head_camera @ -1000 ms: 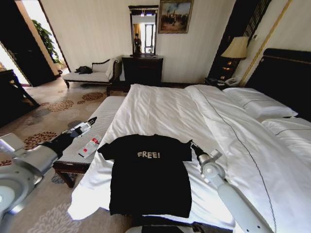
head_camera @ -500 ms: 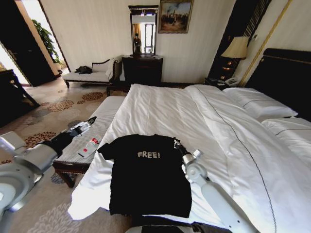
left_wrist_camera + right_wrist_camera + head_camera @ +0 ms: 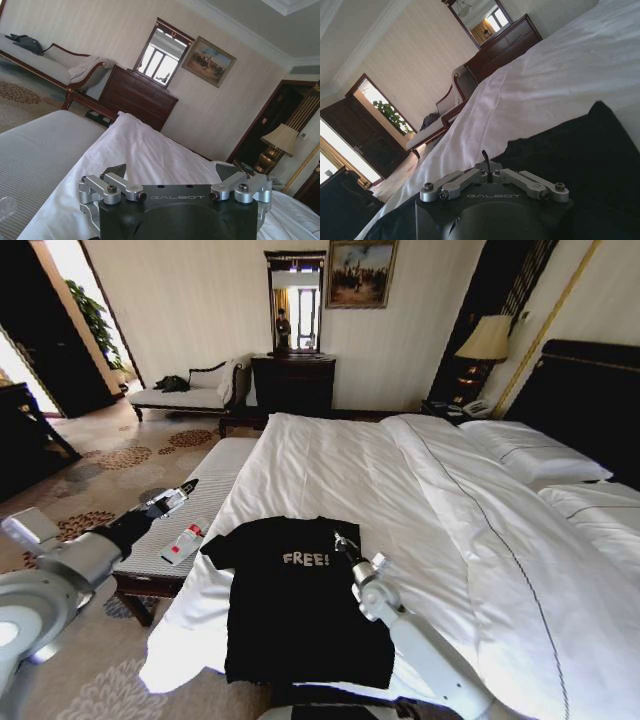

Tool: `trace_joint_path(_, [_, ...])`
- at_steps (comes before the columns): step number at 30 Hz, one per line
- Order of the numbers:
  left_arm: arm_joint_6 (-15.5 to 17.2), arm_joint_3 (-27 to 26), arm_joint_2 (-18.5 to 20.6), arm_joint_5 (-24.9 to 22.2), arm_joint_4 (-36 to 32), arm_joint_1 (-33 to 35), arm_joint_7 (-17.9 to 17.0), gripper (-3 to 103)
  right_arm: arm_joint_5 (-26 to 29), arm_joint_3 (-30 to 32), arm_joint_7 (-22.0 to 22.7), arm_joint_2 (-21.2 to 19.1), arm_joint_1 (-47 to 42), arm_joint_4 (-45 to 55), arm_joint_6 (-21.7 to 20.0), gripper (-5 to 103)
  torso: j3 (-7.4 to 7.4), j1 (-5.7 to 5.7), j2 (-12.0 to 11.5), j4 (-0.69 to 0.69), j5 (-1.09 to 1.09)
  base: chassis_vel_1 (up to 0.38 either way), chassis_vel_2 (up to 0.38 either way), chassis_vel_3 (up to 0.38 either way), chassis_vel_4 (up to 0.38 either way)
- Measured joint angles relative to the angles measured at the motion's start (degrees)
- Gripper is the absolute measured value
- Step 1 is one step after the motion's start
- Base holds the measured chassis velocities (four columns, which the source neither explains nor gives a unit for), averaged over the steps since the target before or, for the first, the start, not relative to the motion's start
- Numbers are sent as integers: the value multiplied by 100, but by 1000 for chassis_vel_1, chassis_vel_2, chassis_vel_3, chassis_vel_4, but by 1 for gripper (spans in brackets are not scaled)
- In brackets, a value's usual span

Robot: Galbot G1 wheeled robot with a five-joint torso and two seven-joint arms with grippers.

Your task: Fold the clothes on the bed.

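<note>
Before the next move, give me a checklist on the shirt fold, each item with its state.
1. T-shirt lies flat on the bed, lettering up: ok.
2. Right sleeve folded in over the chest: cannot tell.
3. Right gripper is over the shirt by the lettering, fingers shut: ok.
4. Fabric pinched in the right gripper: cannot tell.
5. Left gripper is open, off the bed above the bench, away from the left sleeve: not ok.
6. Left sleeve spread flat, unfolded: ok.

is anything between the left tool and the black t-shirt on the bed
Yes, a red-and-white bottle on the bench. The left tool hangs open over the striped bench beside the bed; the bottle and white sheet lie between it and the T-shirt. The right tool is shut over the shirt.
</note>
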Motion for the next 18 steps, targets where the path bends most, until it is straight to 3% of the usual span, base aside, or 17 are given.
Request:
trace_joint_path(4, [0, 22, -17, 35, 10, 5, -2, 100, -135, -91, -4, 112, 16, -145, 28, -3, 0, 0, 0, 0, 0, 0, 0, 0, 0])
trace_joint_path(6, [2, 30, -18, 59, 19, 16, -2, 100, -228, -105, -9, 145, 10, -166, 69, 2, 0, 0, 0, 0, 0, 0, 0, 0, 0])
trace_joint_path(12, [7, 128, -52, 180, 43, 32, -2, 100, -344, 246, -186, 4, -165, 187, 219, 29, 0, 0, 0, 0, 1, 0, 0, 0, 0])
trace_joint_path(14, [7, 143, -64, 200, 47, 40, -2, 100, -346, 333, -206, -21, -207, 257, 236, 29, 0, 0, 0, 0, 1, 0, 0, 0, 0])
trace_joint_path(15, [6, 201, -127, 292, 61, 80, 0, 100, -339, 620, -239, -114, -365, 505, 275, 40, -1, 0, 0, 0, 1, 0, 0, 0, 0])
trace_joint_path(18, [1, 247, -181, 357, 85, 110, 3, 100, -307, 841, -241, -211, -523, 705, 283, 46, -1, 0, 0, 0, 1, 0, 0, 0, 0])
